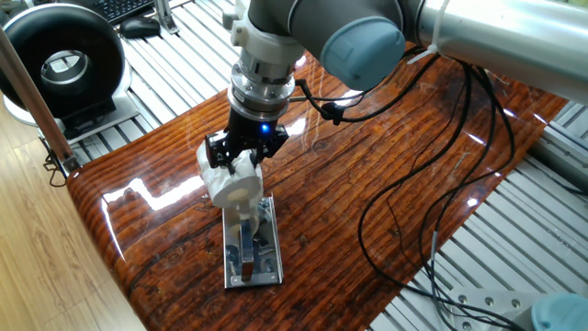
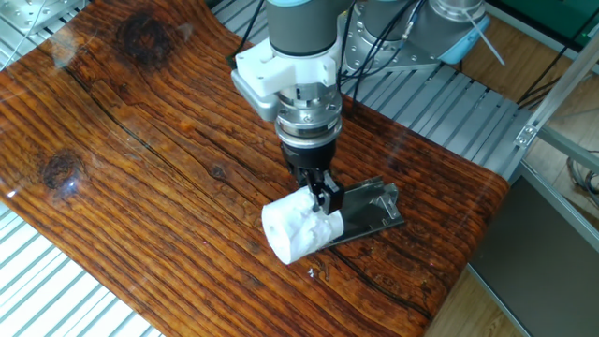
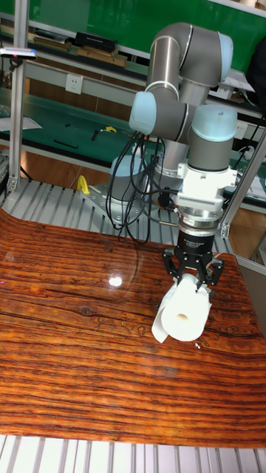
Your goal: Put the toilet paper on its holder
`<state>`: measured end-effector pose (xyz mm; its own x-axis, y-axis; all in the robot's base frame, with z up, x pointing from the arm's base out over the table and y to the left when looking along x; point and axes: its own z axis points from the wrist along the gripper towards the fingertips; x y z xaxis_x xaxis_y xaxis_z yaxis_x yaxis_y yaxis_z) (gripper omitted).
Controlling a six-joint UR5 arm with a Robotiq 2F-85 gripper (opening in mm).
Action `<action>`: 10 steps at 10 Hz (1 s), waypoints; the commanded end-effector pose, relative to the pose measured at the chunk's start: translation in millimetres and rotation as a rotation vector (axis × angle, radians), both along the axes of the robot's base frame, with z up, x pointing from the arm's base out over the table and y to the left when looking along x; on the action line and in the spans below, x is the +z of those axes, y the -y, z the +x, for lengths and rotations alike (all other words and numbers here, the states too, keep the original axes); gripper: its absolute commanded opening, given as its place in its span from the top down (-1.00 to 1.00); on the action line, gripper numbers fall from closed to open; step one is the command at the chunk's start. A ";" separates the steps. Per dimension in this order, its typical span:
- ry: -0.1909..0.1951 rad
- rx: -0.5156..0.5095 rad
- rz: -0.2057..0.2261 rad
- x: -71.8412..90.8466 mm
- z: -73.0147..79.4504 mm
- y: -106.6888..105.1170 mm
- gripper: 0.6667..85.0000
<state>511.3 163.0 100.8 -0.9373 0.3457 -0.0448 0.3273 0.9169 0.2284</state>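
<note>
My gripper [image 1: 235,158] points straight down and is shut on the toilet paper [image 1: 230,186], a white crumpled roll held on its side with the core hole facing outward. The roll hangs just over the far end of the holder [image 1: 251,246], a shiny chrome plate with a raised bar lying flat on the wooden table. From the other side, the gripper [image 2: 319,200] pinches the top of the toilet paper [image 2: 296,230], which covers the left end of the holder [image 2: 372,210]. In the tall view the gripper [image 3: 194,285] holds the toilet paper [image 3: 179,318]; the holder is hidden there.
A black-and-white ring-shaped device [image 1: 62,57] stands off the table at the back left, near a keyboard [image 1: 127,7]. Black cables [image 1: 418,184] trail across the right half of the wooden table [image 1: 386,138]. Metal slats [image 1: 514,248] surround the tabletop.
</note>
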 end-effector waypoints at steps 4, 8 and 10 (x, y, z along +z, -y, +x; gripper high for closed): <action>-0.005 -0.053 0.047 4.2 -8.5 -6.1 0.99; 0.003 -0.071 0.060 1.0 -19.7 -14.8 0.99; 0.015 -0.070 0.080 -1.1 -27.7 -21.8 0.99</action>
